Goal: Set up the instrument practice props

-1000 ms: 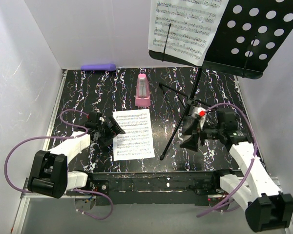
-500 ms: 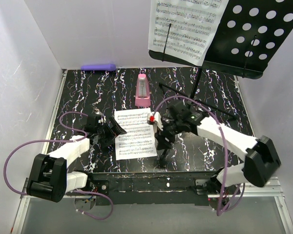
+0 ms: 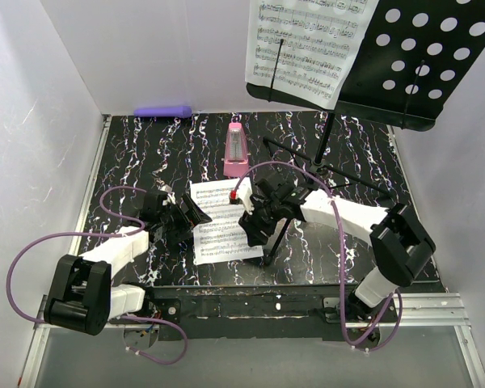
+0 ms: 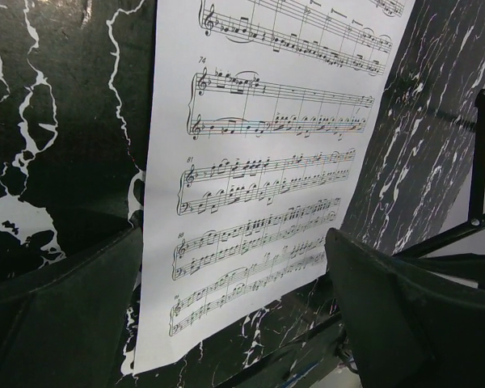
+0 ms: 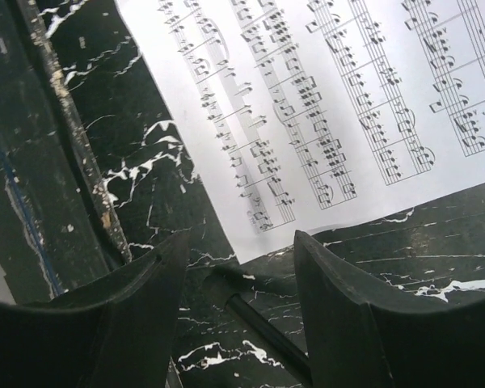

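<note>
The black music stand (image 3: 424, 65) rises at the back right with one sheet-music page (image 3: 307, 44) on its perforated desk. A second page (image 3: 218, 230) lies flat on the marbled table, and the pink metronome (image 3: 236, 151) stands behind it. My left gripper (image 3: 190, 217) is open at the page's left edge, its fingers (image 4: 65, 307) straddling the lower part of the page (image 4: 267, 162). My right gripper (image 3: 250, 230) is open low over the page's near right corner (image 5: 250, 242), with the tip of a stand leg (image 5: 259, 315) between its fingers (image 5: 356, 307).
A purple cylinder (image 3: 163, 111) lies against the back wall at the left. The stand's tripod legs (image 3: 339, 174) spread across the table's right half. White walls close in on both sides, and a black rail (image 3: 259, 301) runs along the near edge.
My right arm has swung left from the table's right side to the flat page's near right corner, its jaws narrowing. The page has turned slightly. The left gripper has barely moved.
</note>
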### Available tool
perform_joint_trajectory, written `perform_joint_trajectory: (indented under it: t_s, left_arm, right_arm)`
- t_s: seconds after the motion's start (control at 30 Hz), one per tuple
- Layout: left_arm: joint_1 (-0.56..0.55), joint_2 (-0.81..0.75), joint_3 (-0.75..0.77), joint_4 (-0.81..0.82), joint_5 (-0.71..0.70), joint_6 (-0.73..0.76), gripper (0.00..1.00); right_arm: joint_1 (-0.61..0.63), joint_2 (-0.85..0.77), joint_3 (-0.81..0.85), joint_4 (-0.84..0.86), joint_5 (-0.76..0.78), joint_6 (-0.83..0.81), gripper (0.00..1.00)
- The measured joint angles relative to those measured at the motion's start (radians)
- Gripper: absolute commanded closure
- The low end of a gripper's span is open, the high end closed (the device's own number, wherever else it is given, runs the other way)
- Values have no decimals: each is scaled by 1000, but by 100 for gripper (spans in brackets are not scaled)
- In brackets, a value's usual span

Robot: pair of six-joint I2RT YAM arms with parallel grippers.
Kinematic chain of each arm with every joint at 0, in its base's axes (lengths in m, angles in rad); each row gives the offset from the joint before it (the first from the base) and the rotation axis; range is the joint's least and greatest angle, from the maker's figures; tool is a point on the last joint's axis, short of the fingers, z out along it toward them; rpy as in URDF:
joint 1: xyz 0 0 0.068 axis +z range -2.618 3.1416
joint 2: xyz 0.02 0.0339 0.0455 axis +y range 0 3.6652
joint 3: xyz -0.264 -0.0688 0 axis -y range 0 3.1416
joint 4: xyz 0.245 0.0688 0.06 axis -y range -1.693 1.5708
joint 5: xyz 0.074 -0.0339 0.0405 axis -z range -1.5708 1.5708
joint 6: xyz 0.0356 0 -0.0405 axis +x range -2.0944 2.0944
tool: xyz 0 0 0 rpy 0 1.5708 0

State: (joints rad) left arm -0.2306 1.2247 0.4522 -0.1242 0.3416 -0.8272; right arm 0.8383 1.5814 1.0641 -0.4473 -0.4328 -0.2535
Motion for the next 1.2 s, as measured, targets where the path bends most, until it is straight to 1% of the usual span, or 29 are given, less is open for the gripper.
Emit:
perform_joint_trajectory:
  t_s: [0.2, 0.4, 1.2]
  left_arm:
    - [0, -8, -14, 20, 15, 2, 2]
    - [0, -37, -49, 51, 41, 1, 2]
    - [0, -92, -114, 101, 126, -3, 2]
  right_arm:
    - [2, 67, 0, 24, 47, 64, 37]
    - [5, 100, 0, 37, 53, 96, 37]
    - [5, 180, 15, 30, 54, 118, 37]
